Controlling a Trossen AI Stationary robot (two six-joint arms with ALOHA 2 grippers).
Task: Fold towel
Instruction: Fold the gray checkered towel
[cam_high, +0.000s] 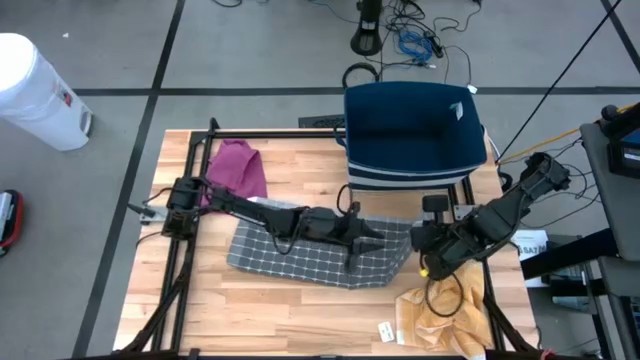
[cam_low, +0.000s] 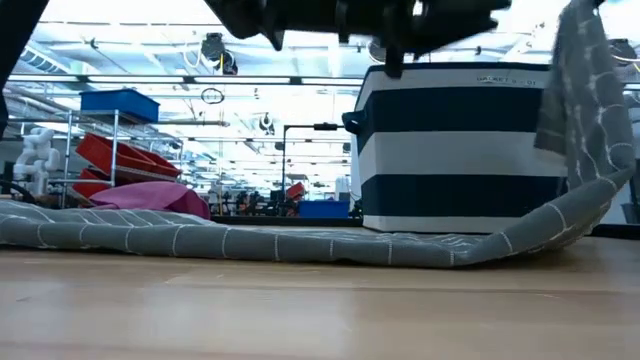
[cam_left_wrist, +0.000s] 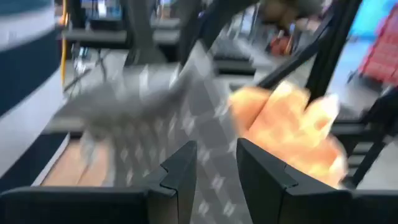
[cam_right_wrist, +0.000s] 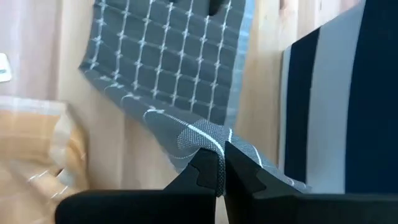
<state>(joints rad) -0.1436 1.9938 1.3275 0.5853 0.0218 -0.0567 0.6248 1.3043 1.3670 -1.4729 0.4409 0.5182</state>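
Near the table's front-right corner lies a crumpled tan cloth (cam_high: 440, 315). Behind it, the right gripper (cam_right_wrist: 221, 171) pinches the raised right corner of the grey grid-patterned towel (cam_high: 310, 255), whose long axis runs left-right across the wooden table (cam_high: 200, 310). The left gripper (cam_left_wrist: 214, 165), partly open over the towel's middle, appears to grip nothing. Farther back stand a navy-and-white striped basket (cam_high: 415, 135) and a magenta cloth (cam_high: 238, 168).

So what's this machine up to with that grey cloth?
It is folding a grey checked towel on the wooden table. The right gripper is shut on the towel's corner and holds that end lifted near the striped basket. The left gripper hovers over the towel's middle, fingers apart. Most of the towel lies flat. A pink cloth and a tan cloth lie aside.
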